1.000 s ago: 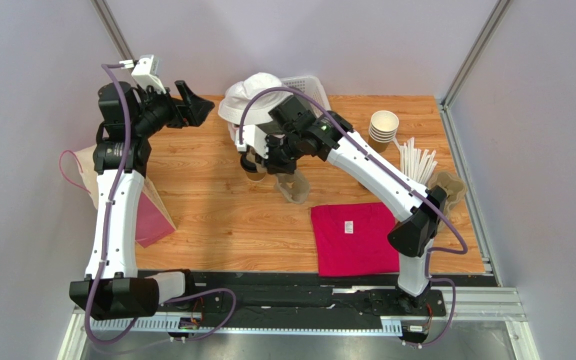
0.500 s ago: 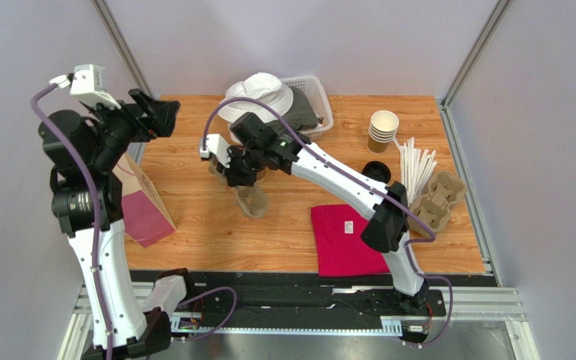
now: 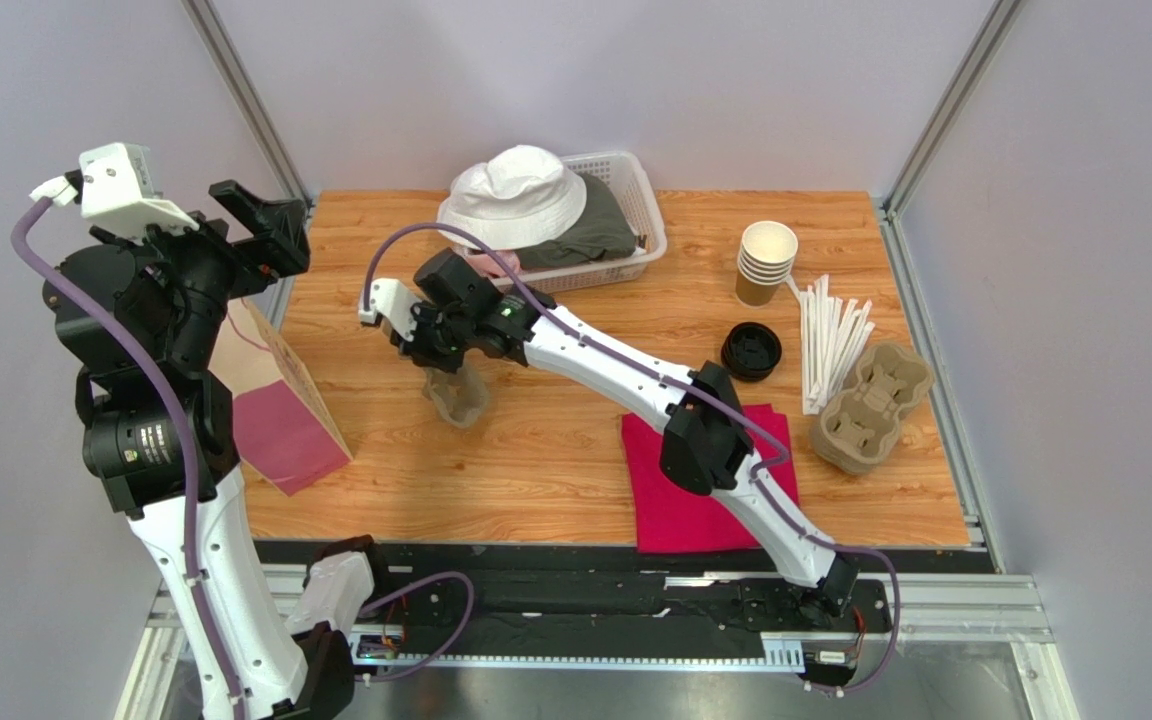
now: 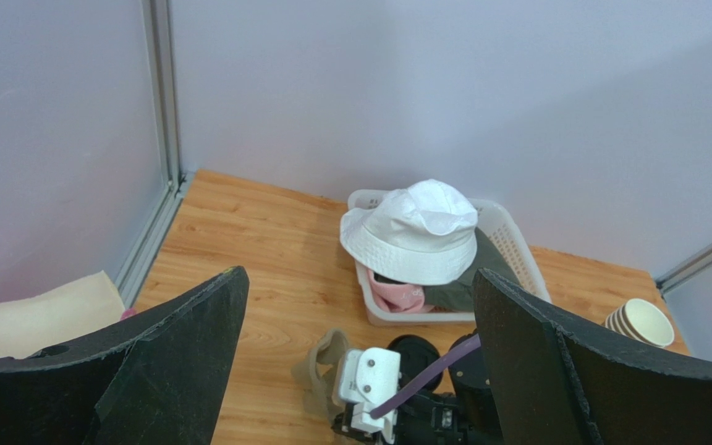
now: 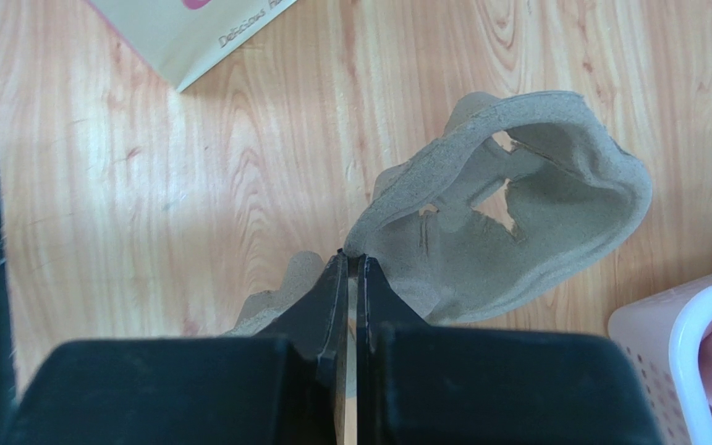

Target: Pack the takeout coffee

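Observation:
No tan cup with a black lid shows clearly in any view. My right gripper (image 3: 440, 351) is shut on the middle ridge of a grey pulp cup carrier (image 3: 458, 399), low over the wood left of centre. In the right wrist view the fingertips (image 5: 350, 261) pinch the ridge, and the carrier (image 5: 518, 218) pocket that shows is empty. My left gripper (image 3: 270, 225) is open and empty, raised high by the left wall above a tan and pink paper bag (image 3: 279, 413). In the left wrist view its jaws (image 4: 360, 274) stand wide apart, with the carrier (image 4: 323, 366) below.
A white basket (image 3: 639, 192) with a white hat (image 3: 515, 192) stands at the back. Lidless tan cups (image 3: 767, 258), black lids (image 3: 752, 350), white straws (image 3: 835, 338) and a second carrier (image 3: 875, 402) are at the right. A red cloth (image 3: 695, 488) lies near the front.
My right arm has swung left with the carrier, from mid-table toward the paper bag. My left arm has risen and pulled back toward the left wall, still open.

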